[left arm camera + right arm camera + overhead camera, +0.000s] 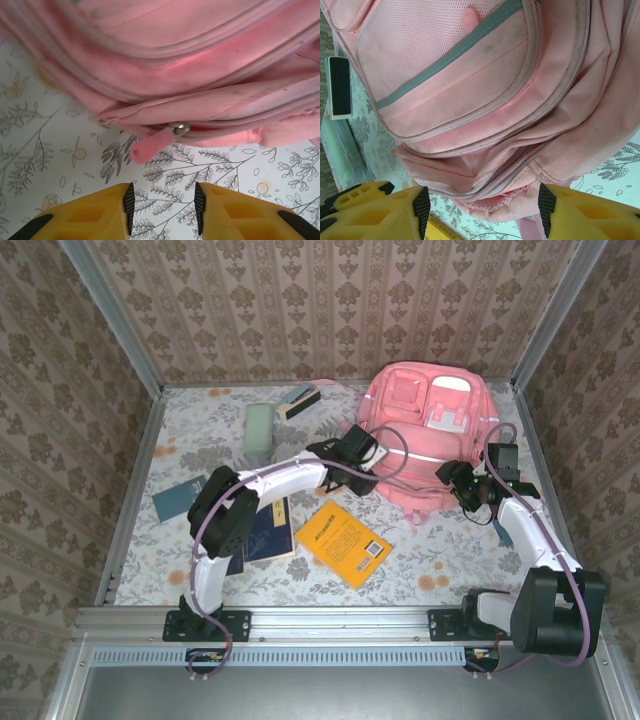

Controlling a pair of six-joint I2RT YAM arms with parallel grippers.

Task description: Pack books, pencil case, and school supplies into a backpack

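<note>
The pink backpack (430, 425) lies flat at the back right. My left gripper (366, 474) is at its near left edge. In the left wrist view the left gripper (164, 207) is open over bare tablecloth, a short way back from the pink zipper pull (150, 145). My right gripper (462, 482) is at the bag's near right corner. It stands open (482, 210), with the bag's zippered edge (520, 170) bulging between the pads, not pinched. An orange-yellow book (343, 542), a navy book (266, 530) and a teal booklet (180, 498) lie on the table. The mint pencil case (261, 428) and a stapler-like block (300, 400) lie at the back.
Patterned walls with metal corner posts (110, 310) close the table in on three sides. The left arm (280, 480) reaches across the navy book. Flowered tablecloth (430, 560) shows bare near the right arm's base.
</note>
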